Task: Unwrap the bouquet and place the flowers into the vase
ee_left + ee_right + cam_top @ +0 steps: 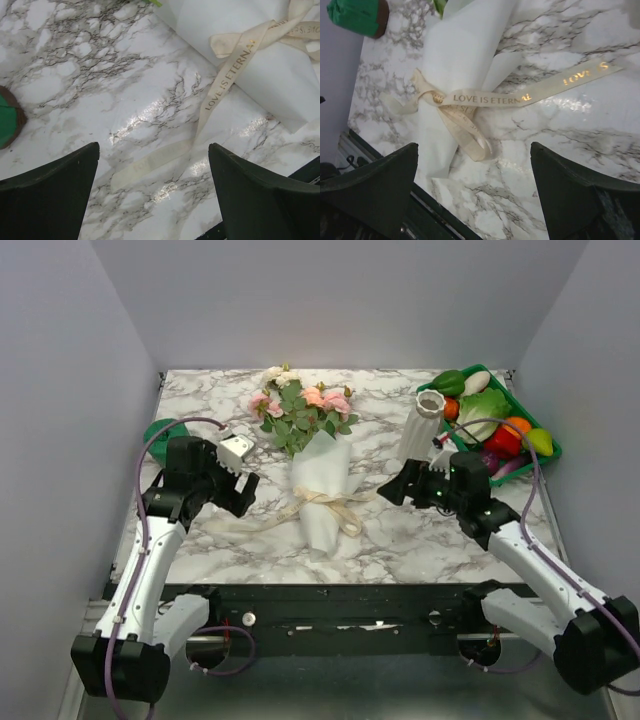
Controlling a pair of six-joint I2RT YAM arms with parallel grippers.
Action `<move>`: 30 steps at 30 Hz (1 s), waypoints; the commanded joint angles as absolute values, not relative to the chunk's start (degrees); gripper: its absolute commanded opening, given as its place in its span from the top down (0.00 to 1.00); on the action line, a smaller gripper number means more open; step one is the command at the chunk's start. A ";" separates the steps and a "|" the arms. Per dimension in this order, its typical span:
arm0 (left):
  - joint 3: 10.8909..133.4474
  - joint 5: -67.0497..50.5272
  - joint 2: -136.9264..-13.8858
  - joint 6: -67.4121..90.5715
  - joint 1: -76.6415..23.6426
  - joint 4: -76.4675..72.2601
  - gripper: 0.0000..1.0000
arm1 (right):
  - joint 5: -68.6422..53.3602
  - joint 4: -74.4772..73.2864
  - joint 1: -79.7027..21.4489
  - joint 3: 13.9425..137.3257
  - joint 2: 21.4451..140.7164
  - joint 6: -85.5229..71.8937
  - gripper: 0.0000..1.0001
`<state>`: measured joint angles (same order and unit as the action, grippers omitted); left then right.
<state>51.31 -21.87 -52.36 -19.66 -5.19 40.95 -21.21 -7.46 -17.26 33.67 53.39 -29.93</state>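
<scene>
**Bouquet and wrapping.** The bouquet (312, 445) lies flat at the centre of the marble table (400, 530). Its blooms point toward the far edge, and the pointed end of its white paper cone (322, 490) points toward the arms. The wrapping is intact: a cream ribbon (335, 502) is knotted round the cone, and loose tails run out across the table on both sides. All flowers sit in the cone.

**Grippers.** One gold-lettered ribbon tail lies on the surface under the left gripper (243, 490). Another tail reaches toward the right gripper (393, 485).
- Left gripper: jaws spread wide, gripping nothing, just beside the cone on its left.
- Right gripper: jaws likewise spread wide, gripping nothing, near the cone on its right.
- Neither gripper touches the bouquet.

**Surroundings.** The vase (422, 425) stands upright behind the right gripper, to the right of the blooms and apart from them. Just beside the vase, at the far right corner, a green tray (555, 452) holds plastic vegetables (485, 405). A round green object (163, 430) sits at the left table edge, behind the left arm.
</scene>
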 commanded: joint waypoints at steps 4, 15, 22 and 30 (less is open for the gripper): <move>50.98 -24.44 -58.79 -24.08 -12.21 40.43 0.01 | -2.75 -8.50 -33.28 42.53 64.32 -31.55 0.00; 52.82 -27.69 -67.93 -29.44 -16.43 40.00 0.01 | 30.26 -23.92 -41.13 50.46 74.18 -32.82 0.00; 52.12 -27.95 -73.91 -29.97 -17.66 36.74 0.01 | 31.28 -18.47 -45.52 46.06 78.92 -31.64 0.14; 52.65 -31.54 -80.24 -32.69 -18.98 35.77 0.04 | 33.22 -13.63 -48.60 40.79 74.89 -32.34 0.14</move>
